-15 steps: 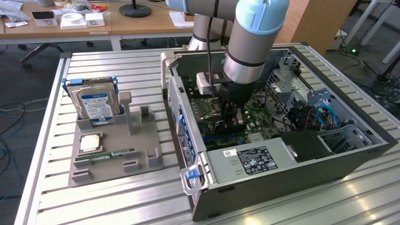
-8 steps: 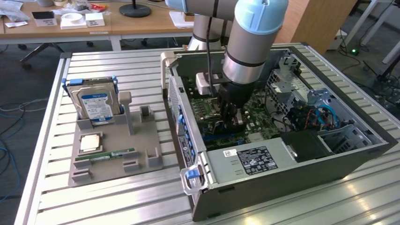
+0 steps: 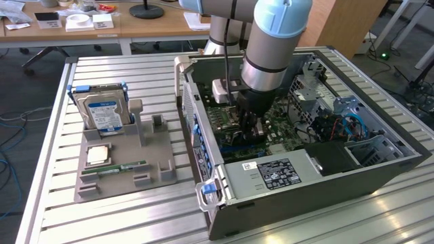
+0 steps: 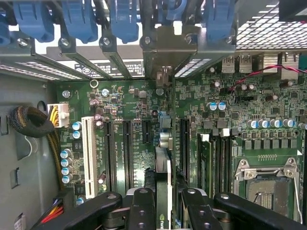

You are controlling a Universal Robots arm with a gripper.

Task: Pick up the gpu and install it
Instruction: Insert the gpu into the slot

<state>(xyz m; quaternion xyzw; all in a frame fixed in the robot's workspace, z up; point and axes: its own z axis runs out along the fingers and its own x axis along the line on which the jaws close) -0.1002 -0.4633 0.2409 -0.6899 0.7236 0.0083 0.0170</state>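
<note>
The gpu [image 4: 163, 143] stands on edge between my fingers, seen from its top edge as a thin light grey card. Its silvery bracket [image 4: 165, 50] sits against the rear slot openings of the computer case [image 3: 203, 127]. My gripper [image 4: 168, 213] is shut on the card, with one black finger [image 4: 143, 211] on each side of it. The card lines up with the long expansion slots [image 4: 127, 153] on the green motherboard [image 4: 240, 110]; whether it is seated I cannot tell. In the exterior view my gripper [image 3: 247, 133] reaches down inside the open case, low over the board.
A grey fixture [image 3: 159, 173] on the slatted table at the exterior view's left holds a hard drive [image 3: 101, 111], a RAM stick [image 3: 115, 168] and a chip [image 3: 98, 153]. Blue slot latches [image 4: 76, 21], a cable bundle [image 4: 31, 122] and the CPU socket [image 4: 266, 179] surround the card.
</note>
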